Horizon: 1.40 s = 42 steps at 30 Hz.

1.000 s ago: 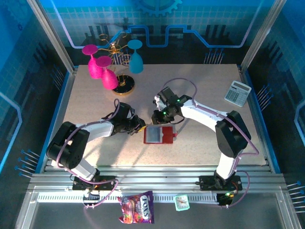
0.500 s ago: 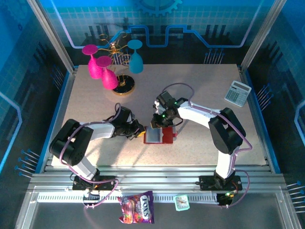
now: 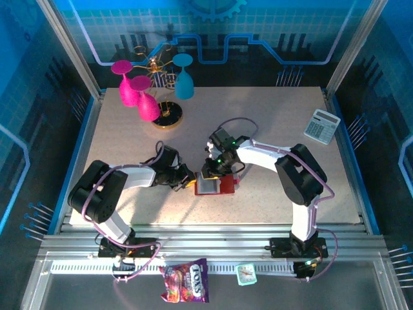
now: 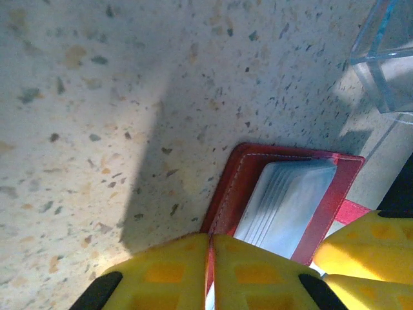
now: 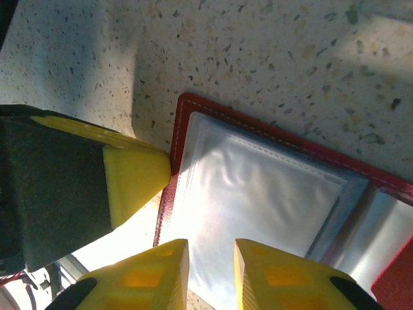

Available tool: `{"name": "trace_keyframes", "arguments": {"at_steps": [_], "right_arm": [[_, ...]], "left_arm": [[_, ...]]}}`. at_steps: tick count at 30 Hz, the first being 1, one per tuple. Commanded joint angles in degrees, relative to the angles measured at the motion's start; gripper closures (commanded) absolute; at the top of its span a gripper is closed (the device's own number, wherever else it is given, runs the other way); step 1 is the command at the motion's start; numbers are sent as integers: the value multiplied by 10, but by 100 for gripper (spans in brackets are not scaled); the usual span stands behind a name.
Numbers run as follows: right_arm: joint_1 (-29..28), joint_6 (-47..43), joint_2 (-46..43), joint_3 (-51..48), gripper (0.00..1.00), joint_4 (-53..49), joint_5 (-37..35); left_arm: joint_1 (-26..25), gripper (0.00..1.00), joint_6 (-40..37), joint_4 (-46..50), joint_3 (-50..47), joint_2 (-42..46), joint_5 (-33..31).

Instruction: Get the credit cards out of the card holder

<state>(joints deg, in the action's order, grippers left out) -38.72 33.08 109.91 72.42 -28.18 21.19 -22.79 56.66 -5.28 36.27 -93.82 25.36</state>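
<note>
The red card holder (image 4: 227, 194) lies open & flat on the desk (image 3: 271, 123), near the front, btw the two arms. The cards (image 4: 290, 206) are inside it: the left wrist view shows a stack of pale edges tucked in the grey pocket. None is out yet.

Left end effector (image 4: 211, 248): its yellow fingers (image 4: 168, 271) are pressed together on the red edge of the holder, w/ just a thin red strip showing btw them. Its job is prob. to pin the holder down so it can't slide.

Right end effector (image 5: 210, 258): it hangs low over the shiny pocket, right beside the left one's tip. Its fingers are a little apart, w/ nothing to be seen btw them.

Step in hand, prob.: getting ready to grab the first card. So the task looks to be near its start.

Next move needs: the right fingers must find the lip of a card, not the pocket's skin or the red rim. Then they pinch it & pull it out through the pocket's open side. The cards are thin, flat & packed close, so a finger may slip off or catch 2 at once. The left side must hold tight during the pull, or the whole holder may come along.
</note>
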Motion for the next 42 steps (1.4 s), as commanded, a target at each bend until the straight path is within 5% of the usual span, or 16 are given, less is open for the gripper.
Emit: {"name": "trace_keyframes", "arguments": {"at_steps": [1,25,42], "right_arm": [[-9,7,10,-11,71,1,8],[-1,0,-2,-31,56,-24,-32],[26,26,-21,-92,53,67,23]], "left_arm": [[-2,88,-7,20,-14,5,-1],[-2,88,-16,39,-7,7,-1],[-7,87,-19,116,47,68,-10]]}}
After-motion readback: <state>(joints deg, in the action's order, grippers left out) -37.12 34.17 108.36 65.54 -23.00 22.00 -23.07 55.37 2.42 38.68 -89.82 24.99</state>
